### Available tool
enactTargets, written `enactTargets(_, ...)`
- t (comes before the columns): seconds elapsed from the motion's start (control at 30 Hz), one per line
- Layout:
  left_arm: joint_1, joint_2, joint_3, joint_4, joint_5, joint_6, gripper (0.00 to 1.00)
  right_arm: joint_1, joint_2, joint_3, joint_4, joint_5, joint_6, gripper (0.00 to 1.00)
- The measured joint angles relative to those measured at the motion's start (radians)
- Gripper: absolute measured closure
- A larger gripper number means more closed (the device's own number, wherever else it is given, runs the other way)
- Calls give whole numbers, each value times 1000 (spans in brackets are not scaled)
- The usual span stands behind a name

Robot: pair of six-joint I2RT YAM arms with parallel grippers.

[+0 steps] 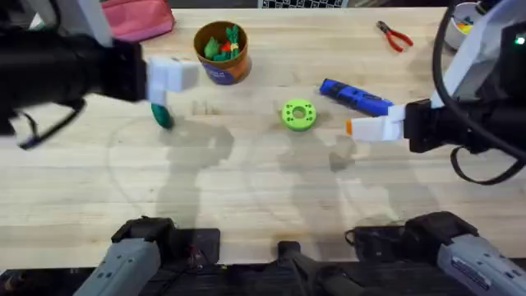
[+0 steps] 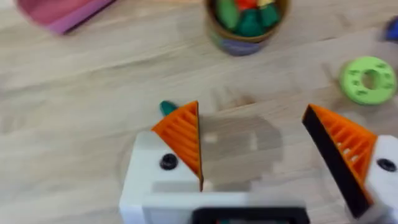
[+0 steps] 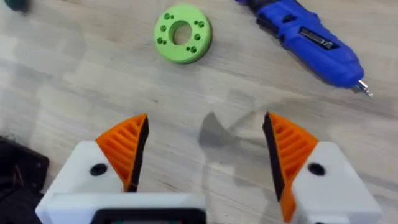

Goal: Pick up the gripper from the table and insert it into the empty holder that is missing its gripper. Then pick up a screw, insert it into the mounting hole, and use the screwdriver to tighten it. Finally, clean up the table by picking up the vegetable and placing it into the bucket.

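The vegetable (image 1: 162, 116), small and dark green, lies on the table left of centre. My left gripper (image 1: 171, 78) hovers just over it, open and empty. In the left wrist view (image 2: 252, 121) the vegetable's end (image 2: 166, 107) peeks out beside one orange pad (image 2: 182, 134). The orange-brown bucket (image 1: 222, 52) (image 2: 245, 25) stands at the back with toy vegetables inside. The blue screwdriver (image 1: 355, 96) (image 3: 305, 38) lies right of centre. My right gripper (image 1: 362, 127) (image 3: 205, 127) is open beside it, above bare wood. Each white finger base carries an orange tip and a dark hole (image 2: 168, 162). A loose gripper piece and screw are out of view.
A bright green ring disc (image 1: 298, 114) (image 3: 182, 42) (image 2: 368, 79) sits mid-table between the arms. Red-handled pliers (image 1: 395, 36) lie at the back right, with a white bowl (image 1: 464, 16) in the far corner. A pink pouch (image 1: 136, 18) lies at the back left.
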Motion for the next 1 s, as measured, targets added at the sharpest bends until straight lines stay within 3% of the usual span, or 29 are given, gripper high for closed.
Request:
enactTargets(0.23, 135, 240, 142, -77, -106, -81, 15, -31, -8, -9, 7, 0, 8, 8)
enactTargets(0.33, 199, 358, 150, -78, -123, -155, 15, -31, -8, -9, 7, 0, 8, 8)
enactTargets(0.5, 278, 510, 150, -77, -134, -210, 14, -31, -8, -9, 8, 0, 8, 8)
enactTargets(0.63, 275, 613, 150, -80, -138, -233, 14, -31, -8, -9, 7, 0, 8, 9)
enactTargets(0.83, 228, 772, 150, -81, -137, -329, 18, -31, -8, -10, 7, 0, 11, 9)
enactTargets(1.0, 225, 872, 150, -80, -137, -398, 48, -31, -8, -11, 7, 0, 11, 9)
